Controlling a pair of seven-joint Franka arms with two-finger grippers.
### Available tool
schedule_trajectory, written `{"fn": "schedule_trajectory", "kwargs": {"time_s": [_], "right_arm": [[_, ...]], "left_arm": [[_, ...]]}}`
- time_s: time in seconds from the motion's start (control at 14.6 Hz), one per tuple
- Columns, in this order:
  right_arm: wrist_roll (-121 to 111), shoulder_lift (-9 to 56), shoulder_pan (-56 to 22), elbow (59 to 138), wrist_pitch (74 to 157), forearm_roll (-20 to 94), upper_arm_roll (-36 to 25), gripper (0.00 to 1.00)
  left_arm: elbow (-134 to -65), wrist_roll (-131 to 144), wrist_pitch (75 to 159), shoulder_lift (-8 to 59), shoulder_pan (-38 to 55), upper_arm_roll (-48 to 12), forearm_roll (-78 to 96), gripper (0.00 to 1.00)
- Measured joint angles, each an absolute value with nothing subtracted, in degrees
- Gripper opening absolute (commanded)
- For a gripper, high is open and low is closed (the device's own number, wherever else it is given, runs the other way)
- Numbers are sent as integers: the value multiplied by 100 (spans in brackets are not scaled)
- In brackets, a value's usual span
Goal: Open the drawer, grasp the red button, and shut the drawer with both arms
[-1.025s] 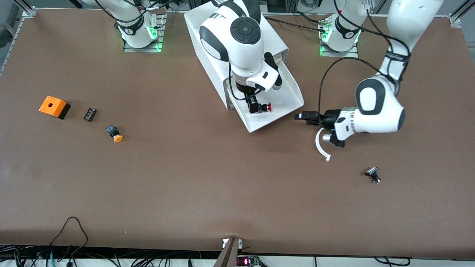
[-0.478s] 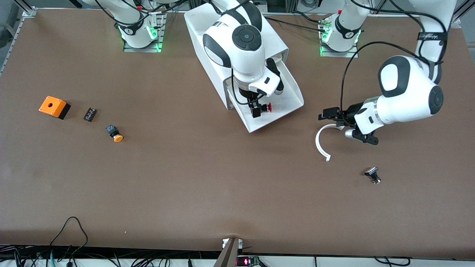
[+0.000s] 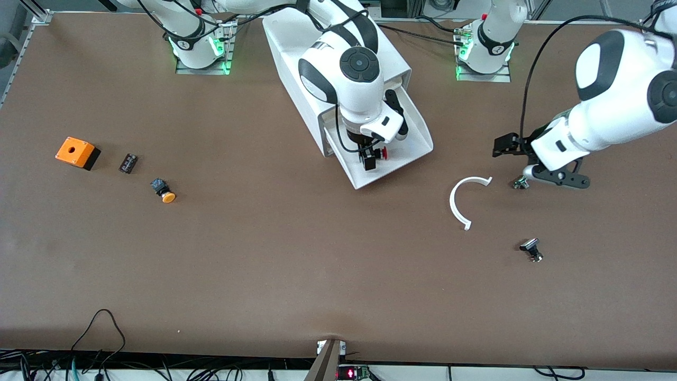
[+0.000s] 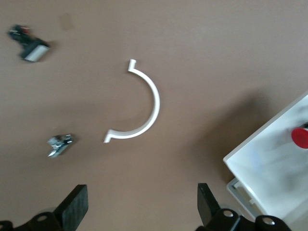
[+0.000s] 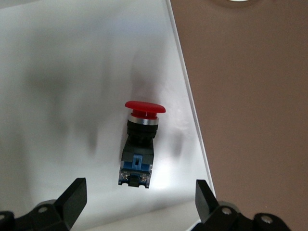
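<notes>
The top drawer [image 3: 413, 138] stands pulled out of the white cabinet [image 3: 296, 47]. The red-capped button [image 3: 382, 153] lies on its side on the drawer floor. My right gripper [image 3: 368, 160] hangs open just above it. In the right wrist view the button [image 5: 140, 144] lies between and ahead of the open fingers [image 5: 72, 198], untouched, on the drawer floor [image 5: 67, 72]. My left gripper [image 3: 503, 145] is open and empty over the table, toward the left arm's end. The left wrist view shows the drawer's corner [image 4: 269, 173] and the red cap [image 4: 301, 136].
A white curved strip [image 3: 456, 203] lies near the left gripper, with a small metal part [image 3: 520, 183] and a black part [image 3: 531, 248]. An orange box [image 3: 77, 152], a small black piece [image 3: 128, 163] and an orange-capped button [image 3: 163, 191] lie toward the right arm's end.
My left arm has drawn away from the drawer toward its own end of the table, uncovering the white strip. My right gripper has shifted slightly over the red button.
</notes>
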State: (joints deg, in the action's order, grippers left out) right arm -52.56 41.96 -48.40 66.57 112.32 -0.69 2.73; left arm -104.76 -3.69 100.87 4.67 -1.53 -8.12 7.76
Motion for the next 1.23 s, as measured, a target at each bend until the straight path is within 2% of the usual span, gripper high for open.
{"fn": "schedule_trajectory", "kwargs": {"time_s": [0.55, 0.75, 1.23], "right_arm": [[-4684, 4318, -4906, 6657, 11299, -69, 368, 100], [-4585, 4334, -4938, 6657, 11301, -69, 450, 100], [-4477, 4471, -4922, 6657, 11357, -70, 445, 100]], "left_arm": [[-9368, -68, 8850, 411, -158, -388, -112, 100], [-9086, -64, 8748, 410, -150, -388, -276, 100], [-8961, 58, 8744, 411, -145, -380, -280, 100]]}}
